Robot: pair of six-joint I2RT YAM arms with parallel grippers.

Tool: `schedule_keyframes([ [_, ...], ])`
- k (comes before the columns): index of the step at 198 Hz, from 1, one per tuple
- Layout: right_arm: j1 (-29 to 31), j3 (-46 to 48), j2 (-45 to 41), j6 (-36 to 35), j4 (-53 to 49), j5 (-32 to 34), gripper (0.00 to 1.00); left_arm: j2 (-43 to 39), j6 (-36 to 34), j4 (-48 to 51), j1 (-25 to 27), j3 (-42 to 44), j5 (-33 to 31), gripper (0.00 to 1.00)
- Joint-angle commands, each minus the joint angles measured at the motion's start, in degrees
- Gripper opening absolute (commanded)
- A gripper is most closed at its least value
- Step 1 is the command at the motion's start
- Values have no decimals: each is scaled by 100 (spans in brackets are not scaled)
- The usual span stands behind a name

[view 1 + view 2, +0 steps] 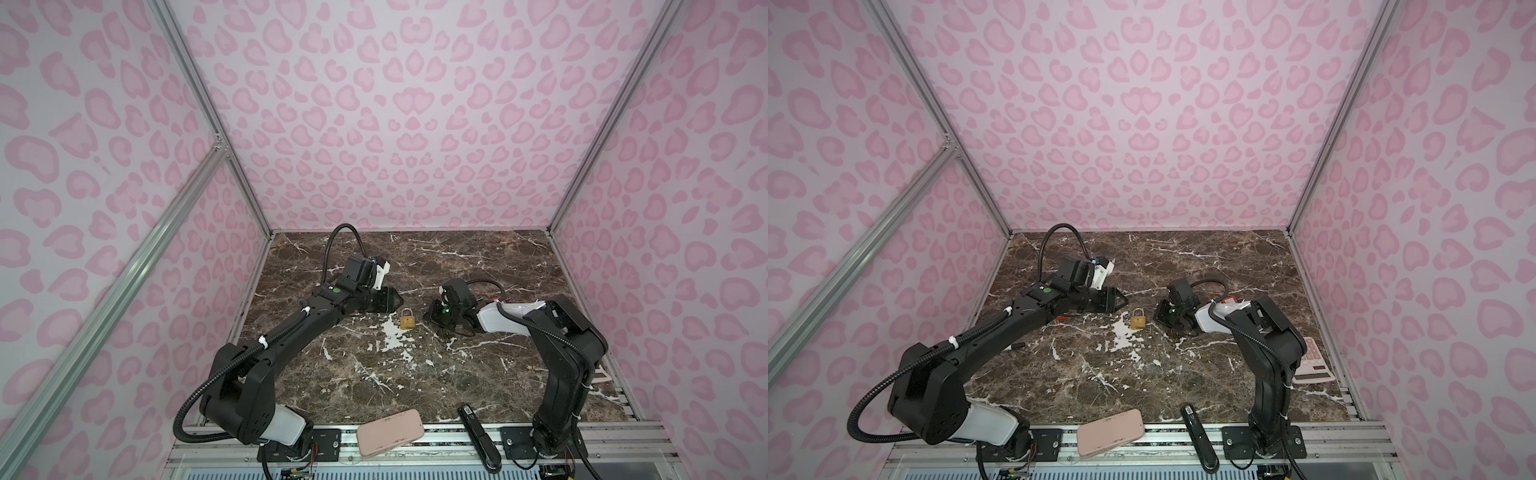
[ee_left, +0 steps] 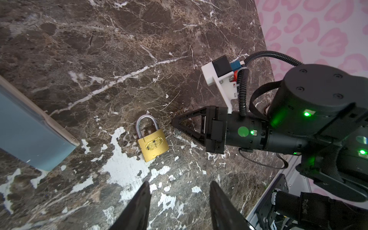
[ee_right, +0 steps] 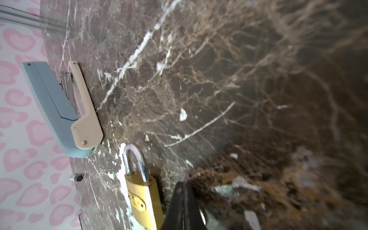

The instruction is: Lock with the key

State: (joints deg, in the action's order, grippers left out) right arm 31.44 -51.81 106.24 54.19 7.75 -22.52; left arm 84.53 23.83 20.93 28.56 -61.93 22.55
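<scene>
A brass padlock (image 1: 407,319) (image 1: 1138,319) with a steel shackle lies flat on the marble table (image 1: 519,266), between the two arms. In the left wrist view the padlock (image 2: 152,142) lies just beyond my open, empty left gripper (image 2: 180,191) (image 1: 392,297). My right gripper (image 2: 173,121) (image 1: 428,318) rests low on the table right beside the padlock (image 3: 143,197), its fingers (image 3: 184,184) pressed together. A small silver piece of the key (image 2: 176,132) (image 3: 202,216) shows at those fingers; the rest of it is hidden.
A blue and cream stapler (image 3: 65,111) (image 2: 29,129) lies near the left wall. At the front edge sit a pink case (image 1: 390,432) and a black stapler (image 1: 478,436). A pink calculator (image 1: 1312,361) lies by the right wall.
</scene>
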Motion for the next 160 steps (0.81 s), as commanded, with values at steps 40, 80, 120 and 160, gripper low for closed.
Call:
schedule_keyframes([
  [40, 2, 505, -408, -3, -188, -58, 7, -96, -35, -31, -8, 20, 31, 50],
  [80, 3, 760, -582, 362, 210, -591, 11, -112, -45, -16, -8, 41, 31, 50],
  [120, -17, 767, -1017, 205, -50, -383, 15, -115, -46, -21, -8, 44, 13, 50],
  [160, -17, 558, -608, 452, 385, -946, 12, -121, -38, -43, -12, 63, -35, 50],
])
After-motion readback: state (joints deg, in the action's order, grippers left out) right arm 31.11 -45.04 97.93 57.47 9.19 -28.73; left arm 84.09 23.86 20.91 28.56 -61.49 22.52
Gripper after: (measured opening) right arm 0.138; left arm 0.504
